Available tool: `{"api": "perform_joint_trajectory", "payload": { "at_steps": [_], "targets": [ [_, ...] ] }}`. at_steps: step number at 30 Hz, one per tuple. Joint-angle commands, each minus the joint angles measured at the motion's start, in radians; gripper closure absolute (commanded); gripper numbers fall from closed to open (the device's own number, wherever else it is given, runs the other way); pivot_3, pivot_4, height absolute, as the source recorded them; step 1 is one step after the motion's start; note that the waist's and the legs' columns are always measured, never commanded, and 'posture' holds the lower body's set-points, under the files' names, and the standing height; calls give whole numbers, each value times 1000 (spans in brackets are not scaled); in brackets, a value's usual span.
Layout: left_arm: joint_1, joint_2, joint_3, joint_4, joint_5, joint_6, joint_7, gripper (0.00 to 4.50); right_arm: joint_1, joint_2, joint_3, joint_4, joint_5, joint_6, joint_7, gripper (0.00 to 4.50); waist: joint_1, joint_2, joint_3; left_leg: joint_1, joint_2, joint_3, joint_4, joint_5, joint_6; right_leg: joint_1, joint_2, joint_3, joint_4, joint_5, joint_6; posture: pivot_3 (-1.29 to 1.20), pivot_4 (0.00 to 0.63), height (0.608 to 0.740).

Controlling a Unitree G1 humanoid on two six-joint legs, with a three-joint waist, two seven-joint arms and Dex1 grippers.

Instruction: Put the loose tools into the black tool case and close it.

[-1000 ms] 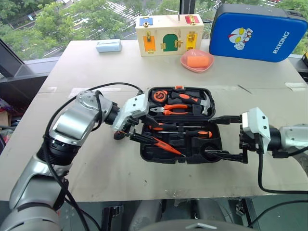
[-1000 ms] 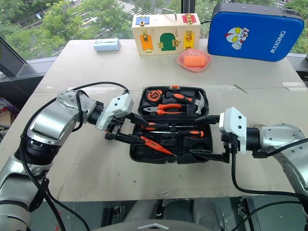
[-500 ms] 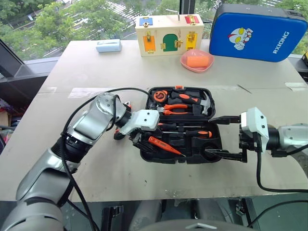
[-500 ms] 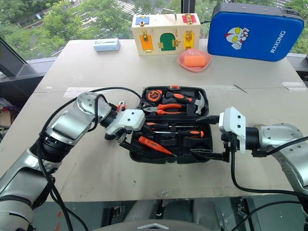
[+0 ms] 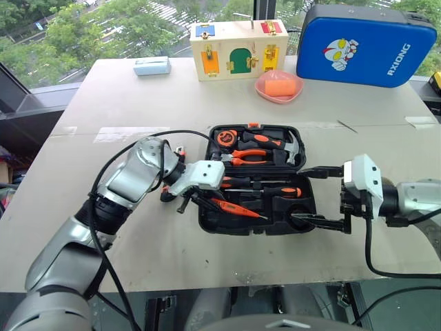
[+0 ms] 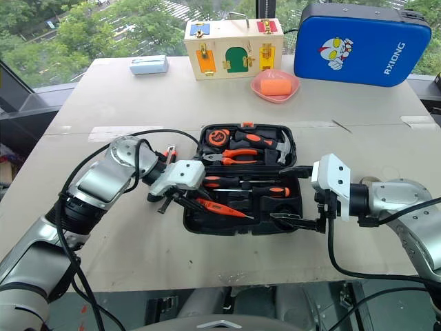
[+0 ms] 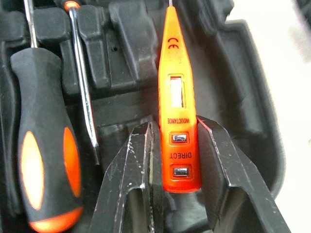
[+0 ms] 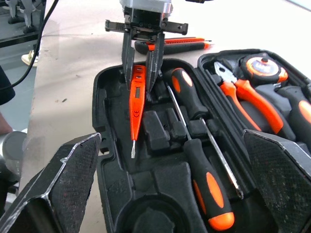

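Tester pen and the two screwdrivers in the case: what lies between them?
Only bare black moulded recess of the tool case. In the left wrist view, the tester pen lies beside the nearer screwdriver with nothing loose between.

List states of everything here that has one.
Black moulded-plastic tool case: open, lid flat.
Slim orange tester pen: lying in case, gripped.
Left gripper: jaws shut on the pen.
Right gripper: jaws open, empty.
Two orange-and-black-handled screwdrivers: in case.
Orange-black utility knife: outside, on table.
Blue cartoon-printed case: shut.
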Motion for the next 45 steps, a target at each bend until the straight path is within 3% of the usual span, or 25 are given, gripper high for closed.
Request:
{"api": "perform_joint_trajectory", "payload": {
  "at_steps": [1, 7, 14, 27, 35, 41, 44, 45],
  "targets": [
    [18, 22, 93, -50, -54, 99, 54, 3813, -22, -5, -16, -17, 20, -4, 8, 0, 3, 0, 0, 0, 0, 0, 0, 0, 0, 0, 0, 0, 0, 0, 0, 0, 150, 735],
    [63, 16, 127, -74, -47, 161, 148, 3813, -31, -8, -9, -6, 14, -10, 25, 0, 6, 0, 0, 0, 0, 0, 1, 0, 0, 1, 0, 0, 0, 0, 0, 0, 150, 735],
    [54, -21, 83, -62, -27, 157, 191, 3813, -39, -8, -9, 5, 11, -12, 38, 0, 6, 0, 0, 0, 0, 0, 1, 0, 0, 0, -1, 0, 0, 0, 0, 0, 150, 735],
    [66, 21, 52, -67, 0, 95, 156, 3813, -33, 6, 2, 0, 2, -11, 29, 0, 6, 0, 0, 0, 0, 0, 0, 0, 0, 0, -1, 0, 0, 0, 0, 0, 150, 735],
    [53, 16, 100, -141, -94, 190, 139, 45, -22, 3, -2, 5, 1, -19, 38, 0, 6, 0, 0, 0, 0, 0, 0, 0, 0, 0, -1, 0, 0, 0, 0, 0, 150, 735],
    [56, 37, 207, -161, -211, 292, 142, 7, -12, 3, -9, 7, 2, -23, 43, 0, 5, 0, 0, 0, 0, 0, 0, 0, 0, 0, -1, 0, 0, 0, 0, 0, 150, 735],
    [67, -2, 253, -131, -257, 345, 197, 805, -2, 6, -8, 9, -10, -34, 40, 0, 7, 0, 0, 0, 0, 0, 0, 0, 0, 0, -1, -1, 0, 0, 0, 0, 150, 735],
    [77, -24, 258, -123, -264, 358, 222, 1278, 1, 7, -7, 9, -14, -38, 38, 0, 7, 0, 0, 0, 0, 0, 1, 0, 0, 1, -1, -1, 0, 0, 0, 0, 150, 735]
  ]
}}
